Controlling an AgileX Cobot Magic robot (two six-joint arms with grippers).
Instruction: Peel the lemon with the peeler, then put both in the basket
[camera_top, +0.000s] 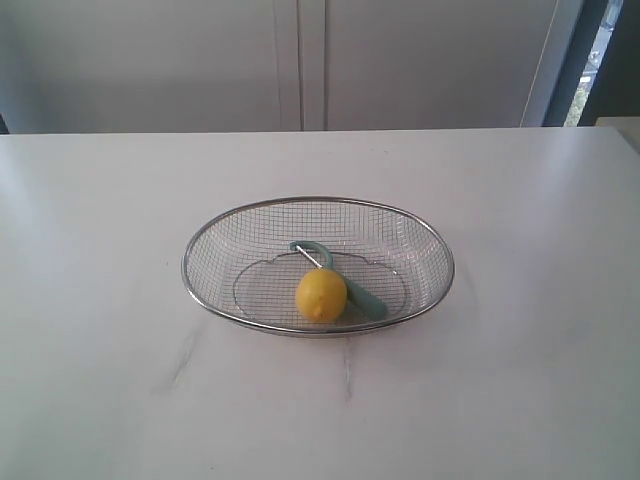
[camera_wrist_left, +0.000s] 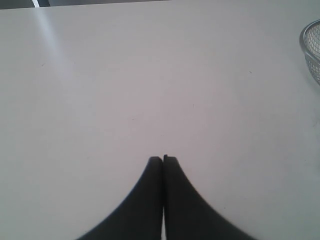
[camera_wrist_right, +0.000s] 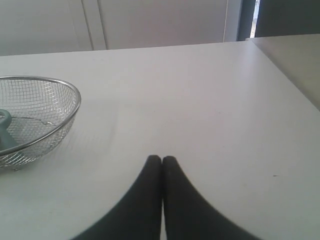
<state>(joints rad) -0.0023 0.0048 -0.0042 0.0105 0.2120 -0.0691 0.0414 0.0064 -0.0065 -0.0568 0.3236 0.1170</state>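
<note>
- Well, small yellow lemon (camera_top: 321, 295) and teal plastic peeler (camera_top: 369, 299) lie inside the silver wire basket (camera_top: 318, 201).
- My left gripper (camera_wrist_left: 163, 159) and right gripper (camera_wrist_right: 161, 158) are closed, empty.

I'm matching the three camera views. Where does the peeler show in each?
Exterior view: the peeler lies in the basket, partly behind the lemon.
Left wrist view: not in it; only a sliver of basket at the frame's edge.
Right wrist view: its teal tip shows inside the basket, at the frame's edge.
Shared landmark: the basket's metal rim.
</note>
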